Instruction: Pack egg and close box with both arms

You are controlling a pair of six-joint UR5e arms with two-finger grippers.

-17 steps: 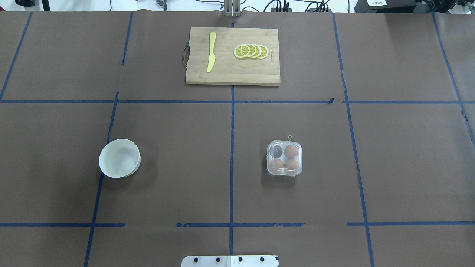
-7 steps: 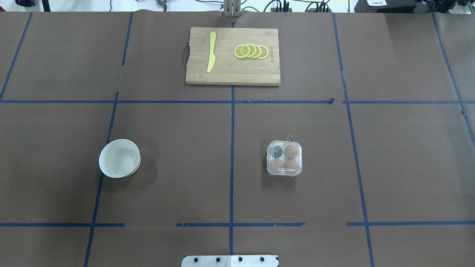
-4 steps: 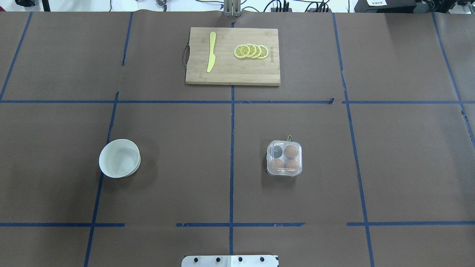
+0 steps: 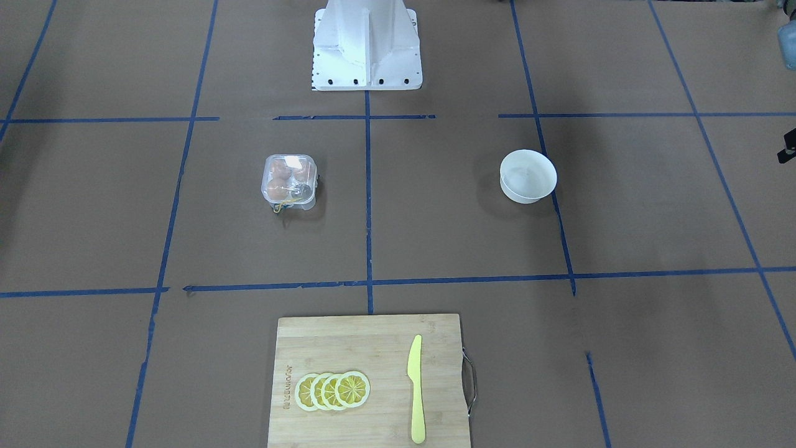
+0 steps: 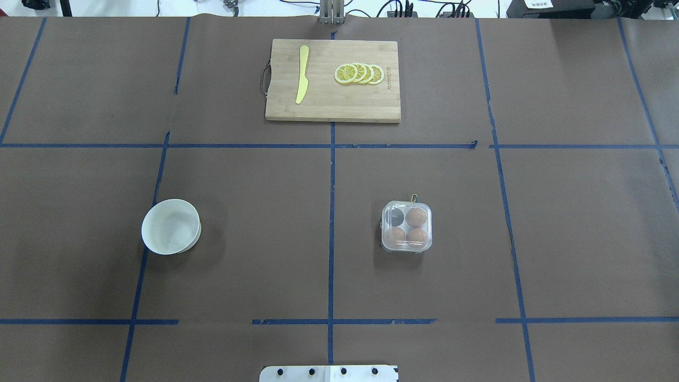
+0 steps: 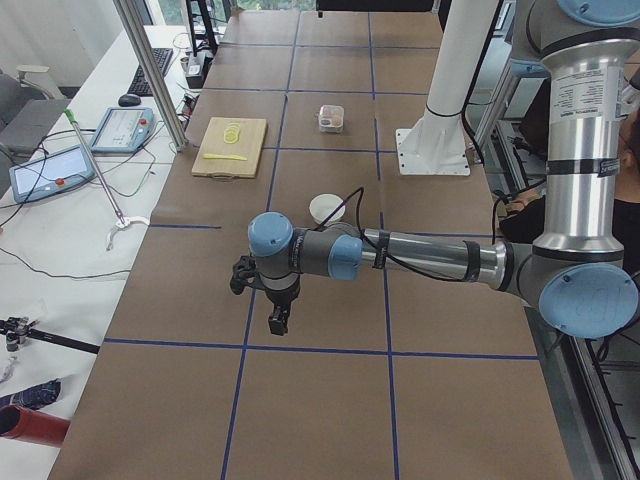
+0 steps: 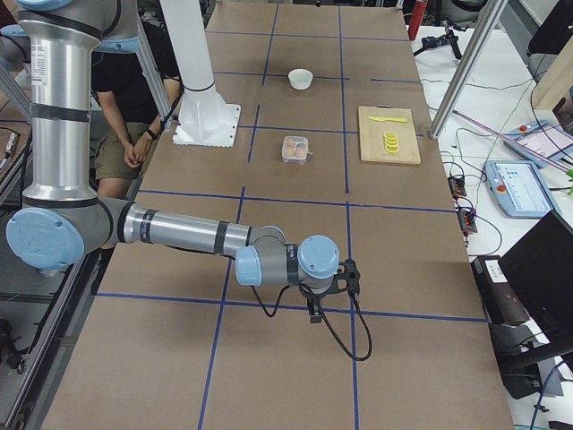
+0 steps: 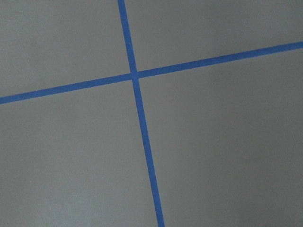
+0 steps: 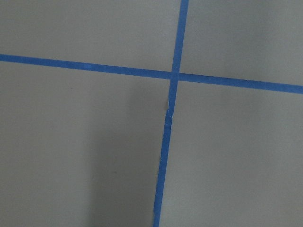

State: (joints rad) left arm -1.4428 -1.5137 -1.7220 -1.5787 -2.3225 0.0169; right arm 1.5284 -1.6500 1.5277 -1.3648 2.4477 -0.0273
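Observation:
The box (image 5: 406, 226) is a clear plastic carton right of the table's centre line, with its domed lid down. Three tan-brown eggs sit in its cells, one of them the egg (image 5: 416, 216); the far-left cell (image 5: 395, 215) looks dark and empty. The box also shows in the front-facing view (image 4: 290, 180). My left gripper (image 6: 276, 321) shows only in the exterior left view, far from the box, low over the paper; it is open. My right gripper (image 7: 313, 311) shows only in the exterior right view, equally far away; it is open too.
A round white bowl (image 5: 171, 226) stands left of centre. A wooden cutting board (image 5: 333, 79) at the far side carries a yellow knife (image 5: 302, 74) and lemon slices (image 5: 359, 74). The white pedestal (image 4: 367, 43) stands at the near edge. Both wrist views show only brown paper and blue tape.

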